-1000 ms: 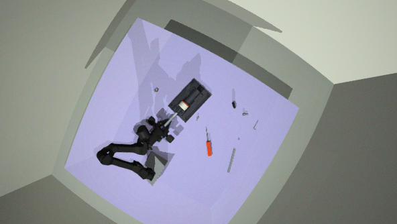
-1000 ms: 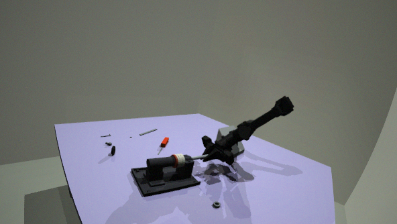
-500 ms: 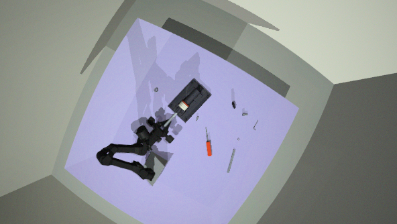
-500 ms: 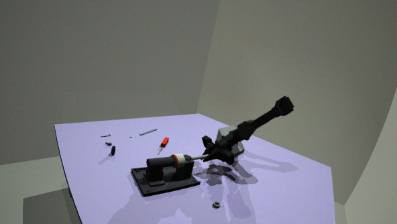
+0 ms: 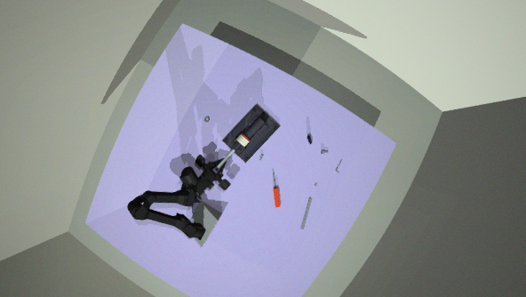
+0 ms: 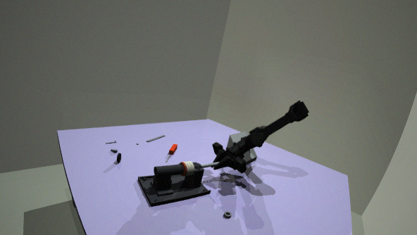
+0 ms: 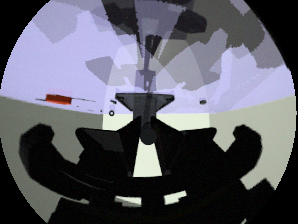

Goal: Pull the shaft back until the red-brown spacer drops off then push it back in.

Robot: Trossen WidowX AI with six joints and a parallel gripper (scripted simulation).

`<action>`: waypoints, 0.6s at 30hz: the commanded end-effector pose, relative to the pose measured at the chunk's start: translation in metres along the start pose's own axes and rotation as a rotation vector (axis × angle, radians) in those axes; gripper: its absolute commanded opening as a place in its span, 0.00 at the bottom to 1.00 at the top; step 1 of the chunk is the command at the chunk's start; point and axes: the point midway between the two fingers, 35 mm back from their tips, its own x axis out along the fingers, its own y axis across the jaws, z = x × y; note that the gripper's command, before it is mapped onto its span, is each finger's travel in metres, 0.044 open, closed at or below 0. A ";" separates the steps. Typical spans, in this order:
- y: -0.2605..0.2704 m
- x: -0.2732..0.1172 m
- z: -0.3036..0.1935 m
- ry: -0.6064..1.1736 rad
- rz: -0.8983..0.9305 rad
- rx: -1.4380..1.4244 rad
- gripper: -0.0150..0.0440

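The dark housing block (image 5: 258,125) (image 6: 167,172) stands on its base plate (image 5: 235,132) (image 6: 176,198). The red-brown spacer (image 5: 246,137) (image 6: 183,169) sits upright against the housing's near end. Several white spacers (image 5: 242,141) (image 6: 190,167) are stacked beside it, between the housing and the smaller dark support (image 6: 193,179). The grey shaft (image 5: 227,158) (image 6: 210,164) sticks out of the support toward the arm. My gripper (image 5: 217,169) (image 6: 219,164) (image 7: 148,131) is shut on the shaft's outer end. How deep the shaft reaches inside the housing is hidden.
A ring-shaped nut (image 5: 207,118) (image 6: 227,214) (image 7: 202,102) lies beside the base plate. On the other side lie an orange-handled screwdriver (image 5: 276,196) (image 6: 172,149) (image 7: 58,99), a metal bar (image 5: 306,213) (image 6: 156,138), a hex key (image 5: 338,167) and a small black part (image 5: 309,139) (image 6: 119,157).
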 end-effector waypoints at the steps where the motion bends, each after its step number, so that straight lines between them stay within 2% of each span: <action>1: -0.001 -0.001 0.000 -0.002 -0.004 0.003 0.25; 18: -0.001 -0.002 0.001 -0.002 -0.004 0.003 0.25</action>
